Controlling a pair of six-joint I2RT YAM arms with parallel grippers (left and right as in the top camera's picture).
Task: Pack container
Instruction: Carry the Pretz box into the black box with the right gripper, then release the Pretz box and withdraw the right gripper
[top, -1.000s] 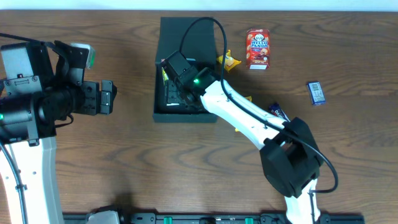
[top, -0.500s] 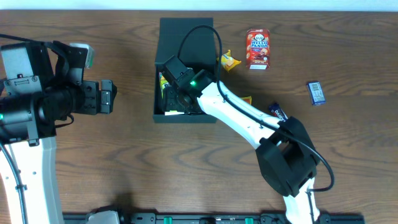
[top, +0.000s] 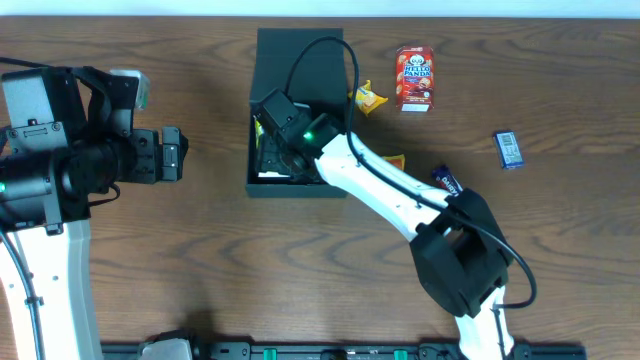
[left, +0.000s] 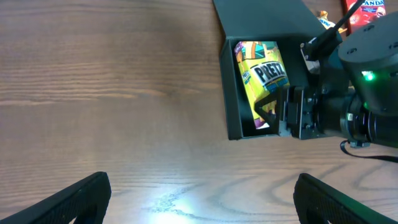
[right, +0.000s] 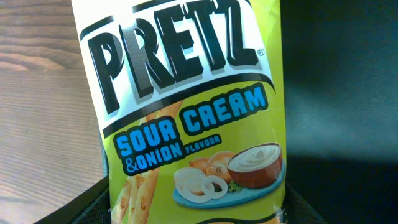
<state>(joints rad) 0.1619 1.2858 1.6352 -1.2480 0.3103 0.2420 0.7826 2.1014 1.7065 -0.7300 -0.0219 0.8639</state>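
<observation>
Here the right jaws reach down inside the container (top: 300, 55), which lies open on the table (top: 200, 260). A Pretz pack (right: 186, 124) sits between them, beside the container's wall; I cannot tell whether they pinch it or merely flank it. The left jaws are spread wide and empty, with the container well ahead of them, to their right.

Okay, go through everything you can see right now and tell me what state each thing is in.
container: open, lid folded back.
Pretz pack: lying inside the container.
Hello Panda box: out on the table, not packed.
blue packet: out on the table, not packed.
left claw: open, empty.
right claw: down in the container at the Pretz pack; grip unclear.
</observation>
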